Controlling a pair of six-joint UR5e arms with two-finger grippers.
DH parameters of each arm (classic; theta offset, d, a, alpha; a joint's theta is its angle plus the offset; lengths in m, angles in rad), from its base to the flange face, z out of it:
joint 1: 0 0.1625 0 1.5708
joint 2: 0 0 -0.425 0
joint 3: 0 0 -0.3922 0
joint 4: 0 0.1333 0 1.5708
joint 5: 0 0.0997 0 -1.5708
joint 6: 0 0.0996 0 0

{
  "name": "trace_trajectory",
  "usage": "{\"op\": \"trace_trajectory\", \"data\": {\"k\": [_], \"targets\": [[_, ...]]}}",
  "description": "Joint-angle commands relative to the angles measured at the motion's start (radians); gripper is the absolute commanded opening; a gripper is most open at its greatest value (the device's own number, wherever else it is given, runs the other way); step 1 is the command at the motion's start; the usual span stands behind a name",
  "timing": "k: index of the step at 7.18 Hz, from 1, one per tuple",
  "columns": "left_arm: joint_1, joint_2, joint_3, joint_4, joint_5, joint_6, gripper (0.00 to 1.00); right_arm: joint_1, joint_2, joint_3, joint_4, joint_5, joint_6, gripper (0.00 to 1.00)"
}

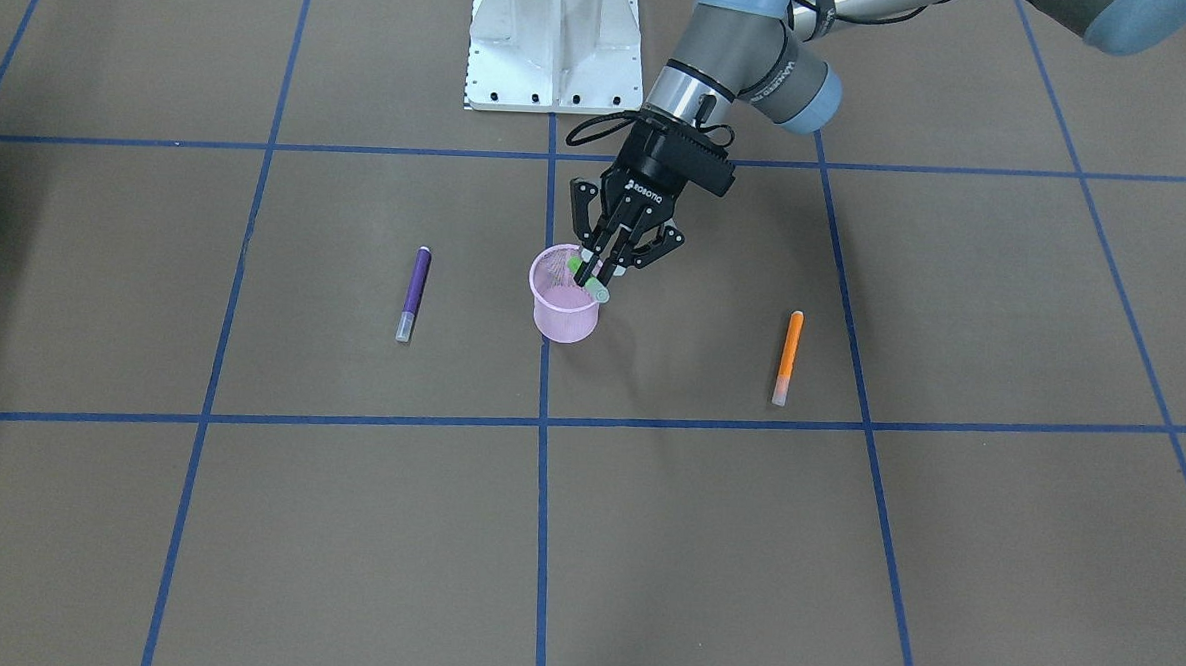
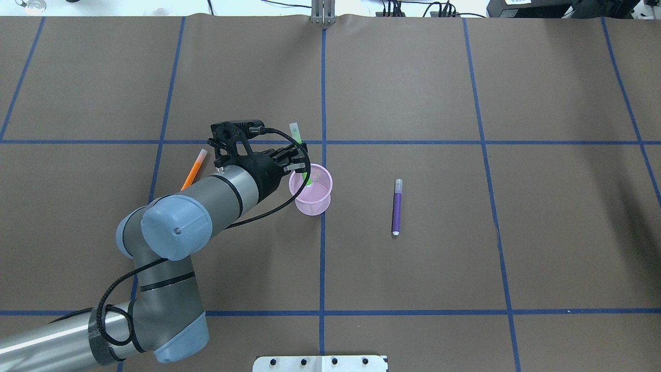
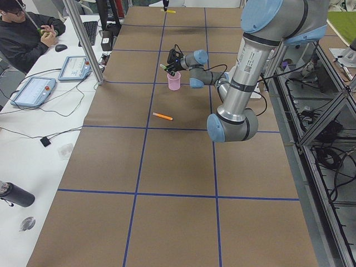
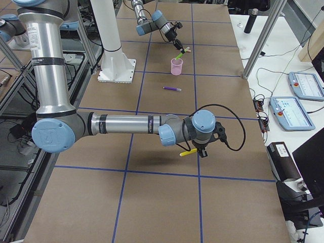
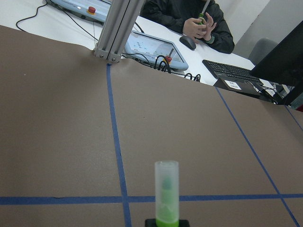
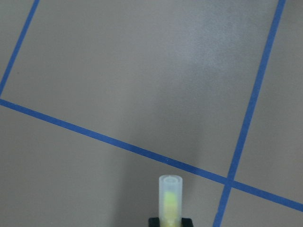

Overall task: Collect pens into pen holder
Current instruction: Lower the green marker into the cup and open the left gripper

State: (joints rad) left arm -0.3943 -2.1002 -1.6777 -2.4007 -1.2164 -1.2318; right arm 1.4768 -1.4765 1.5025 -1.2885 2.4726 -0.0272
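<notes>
Standing mid-worktop: pink mesh pen holder (image 1: 564, 317), upright on the brown worktop (image 1: 844, 544).
Green pen (image 2: 296, 133): tilted, lower end inside the holder's mouth, pale cap poking out past the rim.
Left end effector (image 1: 596, 273): fingers pinched closed on the green pen, just above the rim.
Purple pen (image 1: 414, 293): lying flat, robot's right of the holder.
Orange pen (image 1: 788, 358): lying flat, robot's left.
Right end effector (image 4: 200, 151): closed around the yellow pen (image 4: 188, 151), well apart from the holder.
</notes>
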Motion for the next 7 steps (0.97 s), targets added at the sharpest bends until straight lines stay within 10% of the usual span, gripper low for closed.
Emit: {"op": "trace_trajectory", "data": {"k": [1, 2, 4, 7], "targets": [[0.015, -0.018, 0.033, 0.001, 0.005, 0.000, 0.00, -0.013, 0.004, 0.025, 0.001, 0.006, 0.001, 0.00], [0.020, -0.015, 0.030, 0.005, 0.002, 0.000, 0.12, -0.013, 0.004, 0.050, 0.003, 0.006, 0.003, 0.00], [0.020, -0.012, 0.018, 0.006, 0.000, 0.002, 1.00, -0.021, 0.007, 0.106, 0.014, 0.008, 0.106, 0.00], [0.012, 0.003, -0.096, 0.148, -0.117, 0.002, 1.00, -0.070, 0.022, 0.258, 0.021, -0.004, 0.307, 0.00]]}}
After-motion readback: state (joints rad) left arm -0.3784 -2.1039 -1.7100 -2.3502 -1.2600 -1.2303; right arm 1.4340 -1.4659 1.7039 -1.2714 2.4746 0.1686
